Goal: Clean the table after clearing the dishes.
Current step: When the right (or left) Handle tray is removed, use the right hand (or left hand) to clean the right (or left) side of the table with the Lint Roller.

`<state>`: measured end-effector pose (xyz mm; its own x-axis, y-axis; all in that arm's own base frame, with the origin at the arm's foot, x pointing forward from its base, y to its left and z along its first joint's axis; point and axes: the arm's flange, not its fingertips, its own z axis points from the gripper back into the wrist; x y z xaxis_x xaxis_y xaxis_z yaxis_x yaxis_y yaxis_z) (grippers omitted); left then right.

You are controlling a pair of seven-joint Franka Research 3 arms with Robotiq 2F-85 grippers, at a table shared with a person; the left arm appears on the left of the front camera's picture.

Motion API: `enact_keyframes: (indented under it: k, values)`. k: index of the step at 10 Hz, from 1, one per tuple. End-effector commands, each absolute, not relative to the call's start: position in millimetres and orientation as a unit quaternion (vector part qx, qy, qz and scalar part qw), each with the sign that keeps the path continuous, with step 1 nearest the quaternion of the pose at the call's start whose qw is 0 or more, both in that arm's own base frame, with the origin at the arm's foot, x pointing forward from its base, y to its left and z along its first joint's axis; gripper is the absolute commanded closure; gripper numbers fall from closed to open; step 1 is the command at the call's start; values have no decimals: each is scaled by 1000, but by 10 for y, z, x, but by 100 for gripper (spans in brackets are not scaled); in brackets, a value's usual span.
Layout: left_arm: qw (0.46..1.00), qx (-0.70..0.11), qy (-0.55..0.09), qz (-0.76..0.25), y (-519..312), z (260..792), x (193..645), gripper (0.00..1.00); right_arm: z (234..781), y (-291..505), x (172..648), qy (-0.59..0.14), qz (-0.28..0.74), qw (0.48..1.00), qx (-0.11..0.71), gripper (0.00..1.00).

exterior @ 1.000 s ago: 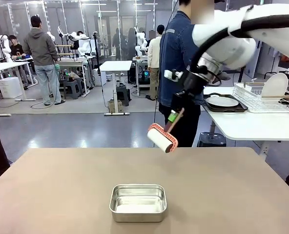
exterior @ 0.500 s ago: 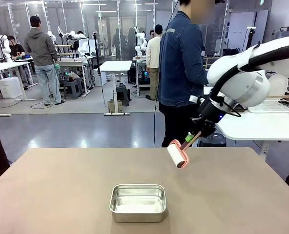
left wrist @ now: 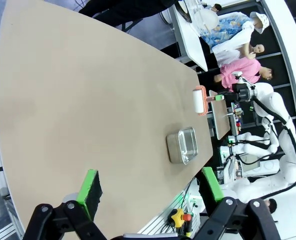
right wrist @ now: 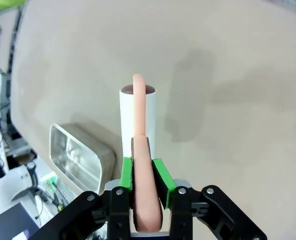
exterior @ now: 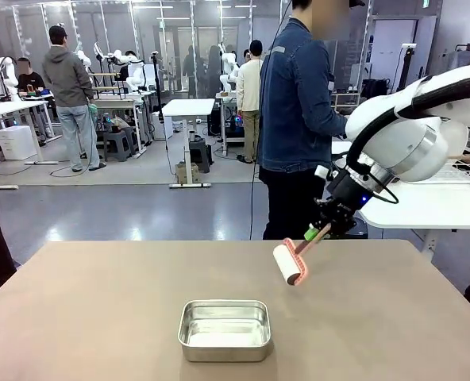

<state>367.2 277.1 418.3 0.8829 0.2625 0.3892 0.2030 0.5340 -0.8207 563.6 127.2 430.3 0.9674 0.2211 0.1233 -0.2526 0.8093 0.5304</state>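
Lint roller (exterior: 287, 263) clenched by its pink handle in the right claw (exterior: 318, 232), beyond the steel pan (exterior: 224, 329) and a little to the pan's right, toward the far edge of the table (exterior: 100, 317). The green pads pinch the handle from both sides, seen plainly from the right wrist. The handle slopes down from the claw toward the pan, with the white roll at its low end. The roll's long axis lies crosswise to the handle, slanting from far left to near right.

The tabletop, the thing to be cleaned, lies straight below the roll. The roll's shadow falls apart from it, so it appears to hang just above the surface rather than rest on it. The right arm is much the nearer to the work. The left claw (left wrist: 150, 187) stands released, pads wide apart, high over the table's end, well left of the pan.

Room for strokes: broad bare top left and right of the pan. Limits are the pan itself on the near side and the far edge close behind the roll, where a person (exterior: 298, 119) stands.
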Motion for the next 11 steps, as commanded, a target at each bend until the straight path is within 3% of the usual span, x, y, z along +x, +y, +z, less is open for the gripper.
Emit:
enact_keyframes:
  k: [1,2,7,11]
  values:
    - [844,-482,-236,12,2785,4210,3613,0,4440,1280,5519,10,112,960,257,78]
    - [844,-482,-236,12,2785,4210,3613,0,4303,1272,5636,-28,125,951,283,78]
    - [844,-482,-236,12,2785,4210,3613,0,4302,1257,5621,-15,120,954,275,78]
    - [844,-482,-236,12,2785,4210,3613,0,3899,1197,5388,-6,75,963,258,78]
